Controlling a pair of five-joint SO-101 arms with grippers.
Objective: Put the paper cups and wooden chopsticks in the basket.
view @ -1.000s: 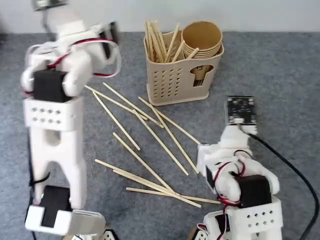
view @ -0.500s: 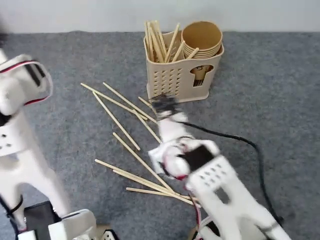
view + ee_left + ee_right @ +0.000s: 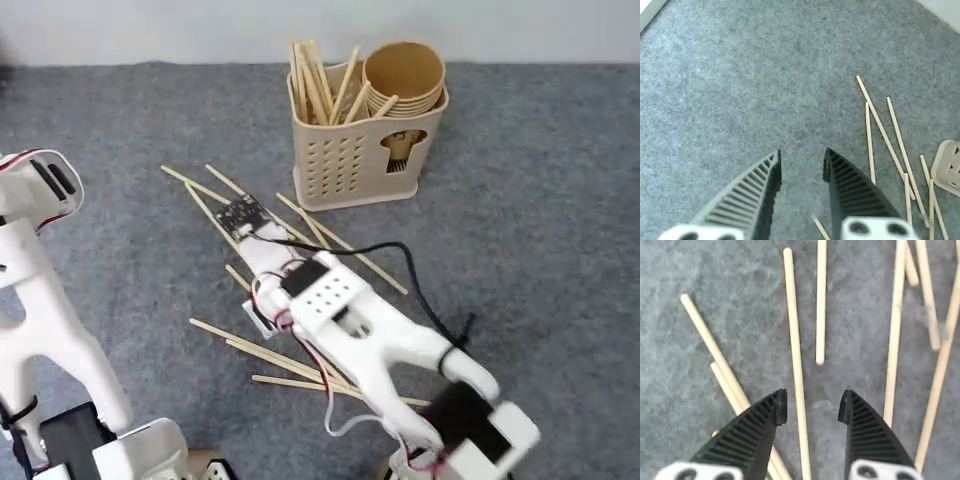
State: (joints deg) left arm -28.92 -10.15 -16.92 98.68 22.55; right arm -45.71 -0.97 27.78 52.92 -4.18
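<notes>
high view / basket [image 3: 350, 165]: 12 o'clock on the tabletop [image 3: 540, 220]; paper cups [image 3: 404, 72] stacked inside, upright chopsticks [image 3: 315, 80] beside them.
high view / loose chopsticks [image 3: 290, 383]: scattered from the basket's 7 o'clock across mid tabletop.
high view / arms: right arm [image 3: 370, 330] in from 5 o'clock, wrist over the scatter; left arm [image 3: 35, 270] at the 9 o'clock edge.
left wrist view / left end effector [image 3: 801, 161]: moderately parted, empty, over bare tabletop; loose chopsticks [image 3: 871, 140] well apart from it.
right wrist view / right end effector [image 3: 812, 407]: parted, gripping nothing; one chopstick [image 3: 796, 360] runs between the fingers, contact unclear.
</notes>
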